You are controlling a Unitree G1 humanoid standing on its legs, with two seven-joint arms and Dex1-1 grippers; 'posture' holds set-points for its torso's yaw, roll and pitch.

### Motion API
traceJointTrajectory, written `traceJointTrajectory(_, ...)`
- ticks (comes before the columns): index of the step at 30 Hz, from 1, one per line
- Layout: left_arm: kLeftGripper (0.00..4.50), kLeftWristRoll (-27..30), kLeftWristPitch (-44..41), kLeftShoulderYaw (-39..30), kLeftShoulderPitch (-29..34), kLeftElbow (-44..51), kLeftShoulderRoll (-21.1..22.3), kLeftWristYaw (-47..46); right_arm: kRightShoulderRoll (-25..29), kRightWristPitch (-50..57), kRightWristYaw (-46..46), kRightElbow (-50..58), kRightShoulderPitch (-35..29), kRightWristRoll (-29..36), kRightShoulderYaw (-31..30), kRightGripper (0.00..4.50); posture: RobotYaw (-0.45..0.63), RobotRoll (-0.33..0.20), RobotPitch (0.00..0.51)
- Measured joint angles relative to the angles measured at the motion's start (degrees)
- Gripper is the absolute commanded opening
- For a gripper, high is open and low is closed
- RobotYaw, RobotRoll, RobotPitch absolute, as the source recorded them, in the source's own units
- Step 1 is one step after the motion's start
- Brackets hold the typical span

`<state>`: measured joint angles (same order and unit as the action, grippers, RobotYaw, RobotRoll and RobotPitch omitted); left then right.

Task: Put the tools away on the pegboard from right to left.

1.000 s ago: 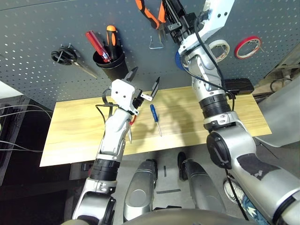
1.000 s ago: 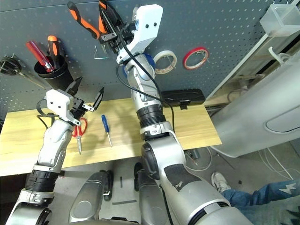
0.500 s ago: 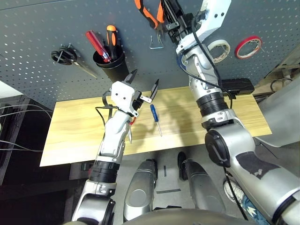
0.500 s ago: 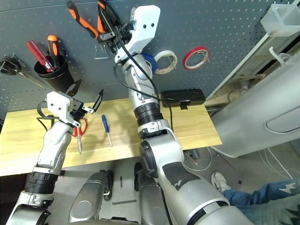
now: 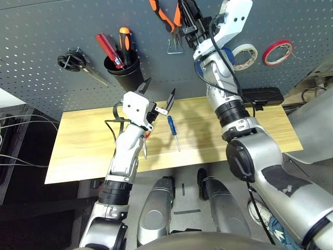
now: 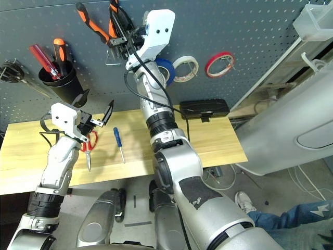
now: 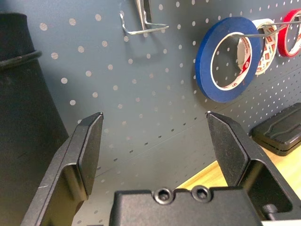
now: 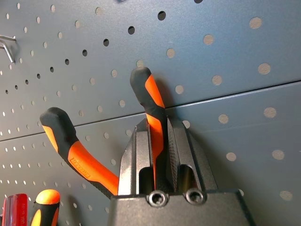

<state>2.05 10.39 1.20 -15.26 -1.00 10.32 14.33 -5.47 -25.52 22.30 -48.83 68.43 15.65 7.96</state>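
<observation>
My right gripper (image 5: 187, 14) is raised against the pegboard (image 5: 52, 26), shut on one handle of the orange-handled pliers (image 8: 149, 101). The pliers (image 5: 163, 14) hang nose-down at a metal hook (image 5: 174, 48). The wide blue tape roll (image 6: 167, 66) hangs on a peg behind my right forearm. On the wooden table (image 5: 83, 151) lies the small blue-handled screwdriver (image 5: 173, 130). Red-handled scissors (image 6: 88, 151) lie partly under my left arm. My left gripper (image 5: 157, 94) is open and holds nothing, hovering above the table and facing the board.
A black cup (image 5: 123, 70) on the board holds red and orange-handled screwdrivers. Black-handled scissors (image 5: 78, 65) hang at the far left. White tape (image 5: 244, 54) and red tape (image 5: 276, 52) hang right of the blue roll. A black case (image 5: 263, 95) sits at the table's back right.
My right arm has shifted a little to the left along the board with the pliers, uncovering more of the blue tape roll. My left gripper has stayed open and in place.
</observation>
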Motion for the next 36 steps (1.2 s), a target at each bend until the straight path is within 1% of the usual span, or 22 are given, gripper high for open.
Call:
traceJointTrajectory(7,4.5,-0.07,0.0,0.0,-0.18,-0.04,0.0,0.0,-0.33,0.59,0.0,2.92,0.03,0.12,-0.06,0.25,0.23,0.0,0.238)
traceJointTrajectory(14,4.5,-0.09,0.0,0.0,-0.22,-0.07,0.0,0.0,-0.67,1.33,0.01,3.49,0.05,0.19,-0.02,0.25,0.24,0.0,0.239)
traceJointTrajectory(21,4.5,-0.22,0.0,-0.02,0.12,-0.06,0.0,-0.12,-0.94,1.3,0.03,0.93,0.04,0.22,0.31,0.25,0.25,0.0,0.243)
traceJointTrajectory(36,4.5,-0.38,0.0,-0.14,0.74,0.35,0.18,-0.69,-1.16,0.57,0.64,-0.65,0.28,1.04,0.61,0.25,0.27,0.0,0.241)
